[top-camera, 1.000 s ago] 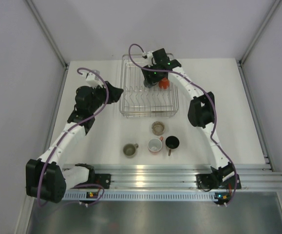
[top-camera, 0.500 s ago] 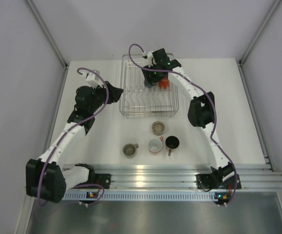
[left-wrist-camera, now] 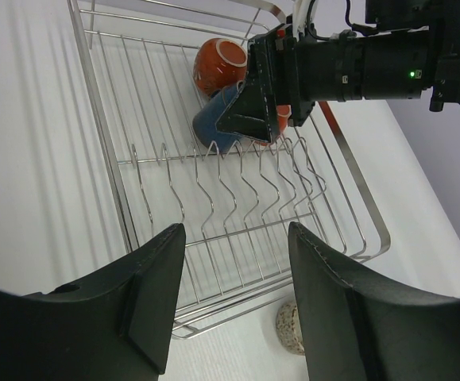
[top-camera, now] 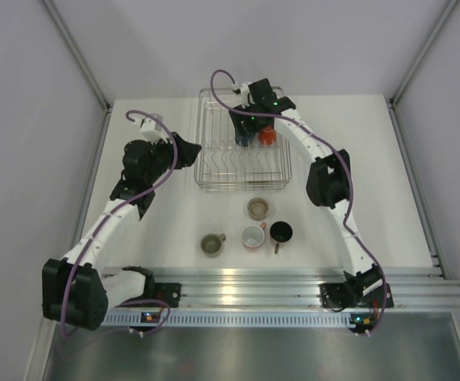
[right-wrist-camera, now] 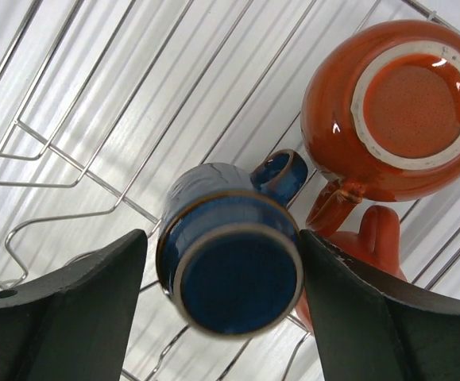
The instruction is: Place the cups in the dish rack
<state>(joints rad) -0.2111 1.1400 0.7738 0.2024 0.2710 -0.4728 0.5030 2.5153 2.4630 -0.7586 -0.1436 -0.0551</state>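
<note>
The silver wire dish rack [top-camera: 214,151] stands at the back middle of the table. My right gripper [right-wrist-camera: 222,238] is open inside it, one finger on each side of an upside-down dark blue cup [right-wrist-camera: 230,274] resting on the wires. There is a gap at the left finger, and the right finger is close against the cup. Two orange cups lie beside it, one upside down [right-wrist-camera: 392,111] and one partly hidden below [right-wrist-camera: 380,234]. My left gripper [left-wrist-camera: 237,294] is open and empty, just left of the middle of the rack's left side.
Several cups stand on the table in front of the rack: a speckled beige one [top-camera: 258,209], an olive one [top-camera: 211,244], a pink one with a white inside [top-camera: 253,236] and a black one [top-camera: 280,232]. The rack's prong rows [left-wrist-camera: 237,171] are bare.
</note>
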